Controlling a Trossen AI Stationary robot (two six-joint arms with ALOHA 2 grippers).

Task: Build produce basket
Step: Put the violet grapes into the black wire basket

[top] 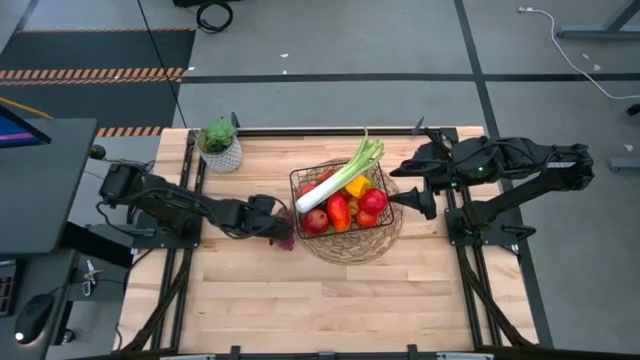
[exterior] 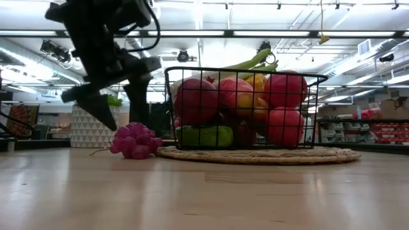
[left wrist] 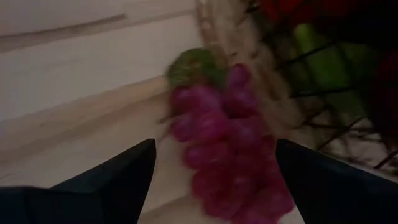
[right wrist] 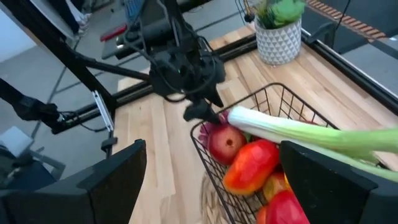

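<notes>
The dark wire basket (top: 345,210) stands on its round wicker base (exterior: 255,154) at mid-table. It holds red apples (exterior: 195,99), peppers (top: 338,210), a green pear (exterior: 204,135) and a leek (top: 345,175) that leans out over its far rim. A bunch of purple grapes (exterior: 134,140) lies on the table beside the base's left edge. My left gripper (left wrist: 214,146) is open, slanting down over the grapes, one finger on either side and not touching them. My right gripper (right wrist: 211,146) hangs open in the air above the basket's right side.
A leafy plant in a white patterned pot (top: 220,148) stands at the table's far left corner. Bare wooden tabletop (top: 300,300) stretches in front of the basket toward the near edge.
</notes>
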